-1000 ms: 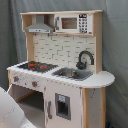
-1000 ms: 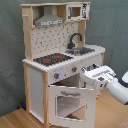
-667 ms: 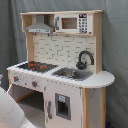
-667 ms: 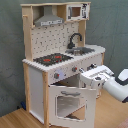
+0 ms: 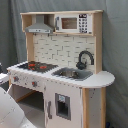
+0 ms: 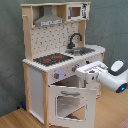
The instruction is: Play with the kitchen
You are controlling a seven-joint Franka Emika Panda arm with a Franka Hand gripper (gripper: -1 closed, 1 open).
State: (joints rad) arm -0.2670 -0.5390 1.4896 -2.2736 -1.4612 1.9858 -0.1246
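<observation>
The fingers are open. In the second exterior view the white, rounded gripper [image 6: 88, 74] is held in front of the kitchen [image 6: 60, 60], just above the oven door [image 6: 70, 101], which is swung open. Pale wood, white panels and a black hob [image 5: 34, 65] are shown.

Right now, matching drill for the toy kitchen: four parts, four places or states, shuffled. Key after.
Parts:
1. hood
2. tap
3. hob
4. oven door

Places or states:
A. swung open, under the hob
B. on the worktop, red rings
C. black, arched over the sink
D. grey, top shelf, above the hob

Pairs: 1-D, 2-C, 3-B, 4-A
</observation>
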